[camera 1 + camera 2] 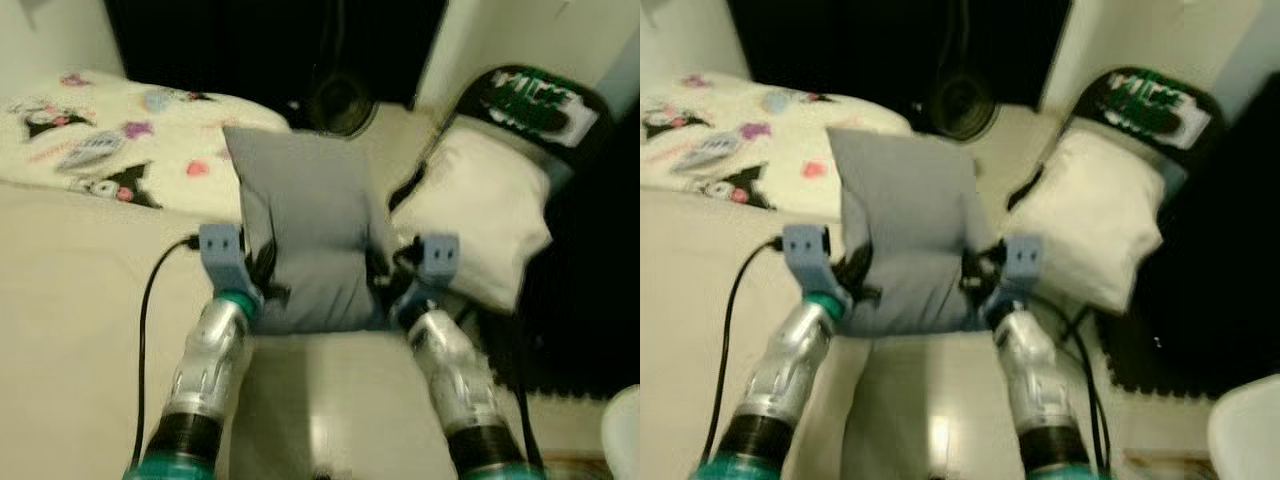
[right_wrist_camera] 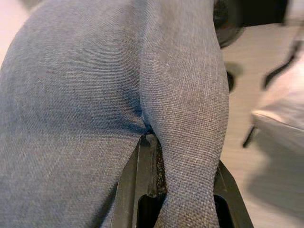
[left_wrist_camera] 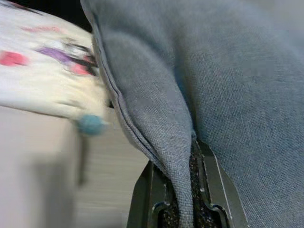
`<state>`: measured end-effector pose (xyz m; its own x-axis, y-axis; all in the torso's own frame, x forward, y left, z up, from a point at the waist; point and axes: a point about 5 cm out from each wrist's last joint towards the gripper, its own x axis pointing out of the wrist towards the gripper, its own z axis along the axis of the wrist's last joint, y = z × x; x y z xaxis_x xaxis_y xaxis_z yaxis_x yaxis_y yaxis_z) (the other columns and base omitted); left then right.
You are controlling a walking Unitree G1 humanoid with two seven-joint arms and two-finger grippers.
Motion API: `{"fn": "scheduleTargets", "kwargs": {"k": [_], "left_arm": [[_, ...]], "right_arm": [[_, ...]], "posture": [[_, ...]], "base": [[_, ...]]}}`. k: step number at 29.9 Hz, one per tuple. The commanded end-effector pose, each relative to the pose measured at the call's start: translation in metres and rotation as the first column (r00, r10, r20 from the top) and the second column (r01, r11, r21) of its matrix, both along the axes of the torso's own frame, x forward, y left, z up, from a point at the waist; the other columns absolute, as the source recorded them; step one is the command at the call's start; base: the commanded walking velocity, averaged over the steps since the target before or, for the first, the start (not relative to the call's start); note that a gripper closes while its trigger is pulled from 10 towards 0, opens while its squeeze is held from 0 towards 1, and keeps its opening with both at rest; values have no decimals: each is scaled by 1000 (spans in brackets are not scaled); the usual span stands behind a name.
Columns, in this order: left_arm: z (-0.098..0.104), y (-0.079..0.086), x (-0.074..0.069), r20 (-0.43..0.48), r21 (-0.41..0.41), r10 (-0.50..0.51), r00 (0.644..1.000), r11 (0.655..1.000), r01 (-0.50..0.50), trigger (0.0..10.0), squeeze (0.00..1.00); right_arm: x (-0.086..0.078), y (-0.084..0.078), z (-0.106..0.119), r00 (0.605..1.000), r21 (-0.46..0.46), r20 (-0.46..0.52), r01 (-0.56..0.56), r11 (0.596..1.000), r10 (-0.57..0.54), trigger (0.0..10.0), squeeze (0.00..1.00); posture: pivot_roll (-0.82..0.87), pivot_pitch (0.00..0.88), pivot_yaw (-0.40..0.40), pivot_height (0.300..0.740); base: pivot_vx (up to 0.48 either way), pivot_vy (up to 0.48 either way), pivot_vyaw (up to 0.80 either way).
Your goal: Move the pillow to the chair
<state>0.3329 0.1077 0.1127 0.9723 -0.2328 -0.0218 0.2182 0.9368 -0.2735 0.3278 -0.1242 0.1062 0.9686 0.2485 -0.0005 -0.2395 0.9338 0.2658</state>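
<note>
The left gripper (image 1: pixel 258 268) is clamped on a fold along one side edge of the grey pillow (image 1: pixel 305 235); in the left wrist view its two black fingers (image 3: pixel 211 190) stand narrow with a ridge of grey cloth pinched between them. The right gripper (image 1: pixel 385 268) is closed the same way on the opposite side edge, and the right wrist view shows a pleat of the fabric squeezed between its fingers (image 2: pixel 130 187).

Both silver arms reach forward and slightly inward from the lower edge of the head views, forearms roughly parallel, with the blue wrist mounts level with each other on either side of the pillow's lower half. The pillow hangs upright between them, raised clear of the pale floor (image 1: pixel 330 400), its top corners higher than the wrists.

To the robot's left lies a bed (image 1: pixel 60 260), with a cream cover printed with cartoon figures (image 1: pixel 110 140) near its far edge. To the right stands a dark chair (image 1: pixel 560 150) with a white cushion (image 1: pixel 480 215) leaning on its seat, just beside the right edge of the pillow. A black cable (image 1: pixel 145 310) runs along the left arm. The head views are slightly blurred.
</note>
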Motion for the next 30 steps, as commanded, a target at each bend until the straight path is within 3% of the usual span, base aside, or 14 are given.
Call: {"fn": "scheduleTargets", "kwargs": {"k": [1, 10, 15, 24, 30], "left_arm": [[-3, -6, -3, -8, -7, -38, 999, 999, 38, 10000, 0], [-4, -13, -6, 13, 116, -70, 997, 991, 68, 10000, 0], [-1, -11, -5, 28, 106, -64, 998, 992, 61, 10000, 0], [0, -26, -8, 21, 80, -133, 991, 988, 131, 10000, 0], [-1, -25, -12, 26, 73, -141, 990, 988, 139, 10000, 0]], "right_arm": [[1, -3, 11, 998, 11, 56, 19, 1000, -20, 10000, 0], [-4, -10, 7, 998, -6, 53, 39, 999, -38, 10000, 0], [-7, -12, 6, 997, -7, 53, 59, 998, -59, 10000, 0], [-8, -9, 7, 997, 14, 45, 65, 998, -65, 10000, 0], [-12, -12, 6, 996, 5, 42, 77, 997, -77, 10000, 0]], "posture": [[-5, 0, 37, 740], [-6, 0, 38, 740], [-19, 0, 50, 740], [-20, 0, 65, 740], [-39, 0, 82, 740]], "base": [[0, 0, -800], [0, 0, -800], [0, 0, -800], [0, 0, -800], [0, 0, -800]]}}
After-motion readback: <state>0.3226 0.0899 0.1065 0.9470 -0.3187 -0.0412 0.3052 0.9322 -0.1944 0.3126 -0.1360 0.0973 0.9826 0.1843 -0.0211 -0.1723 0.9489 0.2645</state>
